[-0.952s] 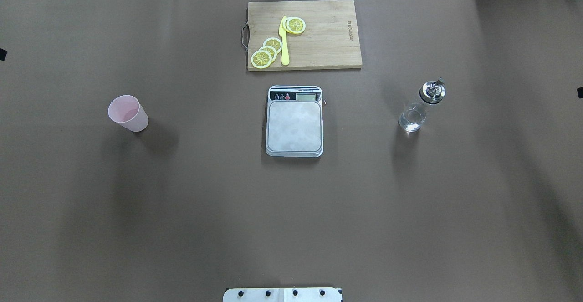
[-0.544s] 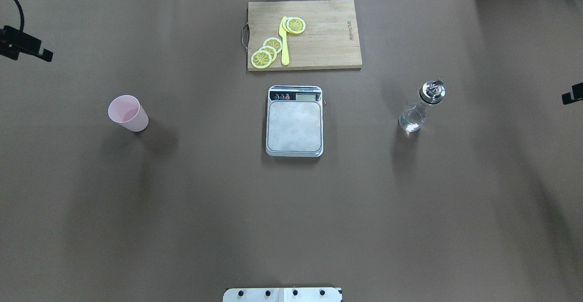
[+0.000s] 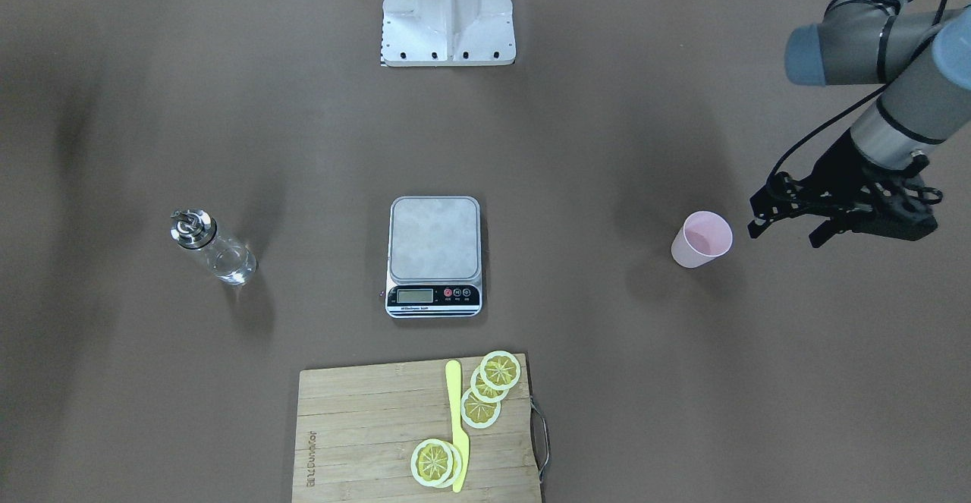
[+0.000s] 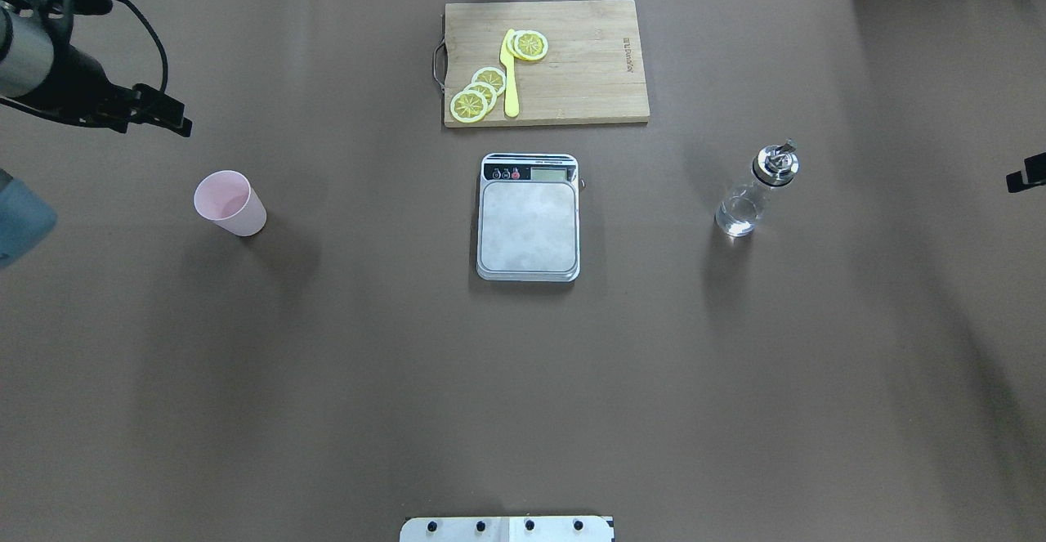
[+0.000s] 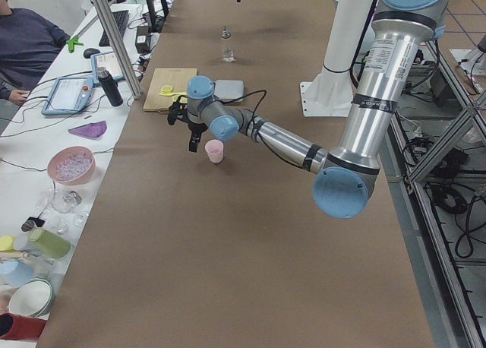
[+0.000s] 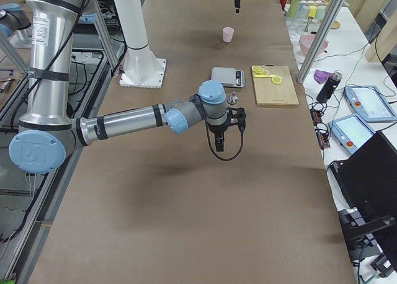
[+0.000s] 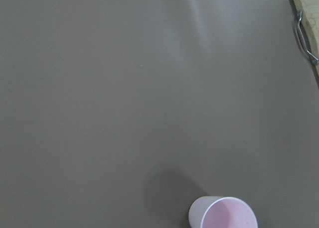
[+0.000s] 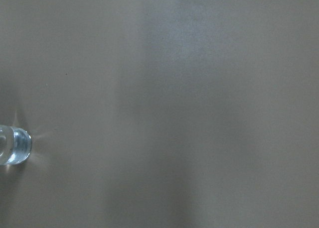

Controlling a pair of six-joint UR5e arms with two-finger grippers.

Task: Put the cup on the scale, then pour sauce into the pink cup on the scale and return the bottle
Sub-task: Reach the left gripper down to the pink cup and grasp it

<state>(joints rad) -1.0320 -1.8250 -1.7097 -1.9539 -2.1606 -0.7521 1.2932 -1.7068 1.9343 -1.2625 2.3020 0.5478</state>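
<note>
Brown paper-covered counter (image 3: 592,108) filling the front-facing view, carrying at centre a small rectangular digital scale (image 3: 435,239) with a silver-grey platform, nothing on it. Standing upright well to one side, a small pale pink tapered cup (image 3: 702,239); well to the other, a small clear glass bottle (image 3: 212,249) with a shiny metal spout, holding clear watery sauce (image 3: 234,266). Hovering just beside the cup without touching it, the left gripper (image 3: 783,236), fingers spread and holding nothing.

Overhead: showing the cup on the robot's left, the bottle on its right, the scale between, and a wooden cutting board (image 4: 588,60) with lemon slices (image 4: 482,92) beyond. Catching only a black sliver of the right gripper (image 4: 1025,176) at the edge; impossible to tell whether spread or clenched.

Left wrist view: cutting the cup's rim at the bottom edge, so not yet centred over it.

Right wrist view: catching only the bottle's base at the left edge.

Judging the step: approaching the cup for the first pick. Next calling for bringing the spread fingers around the cup's wall, closing gently, then lifting toward the platform.
</note>
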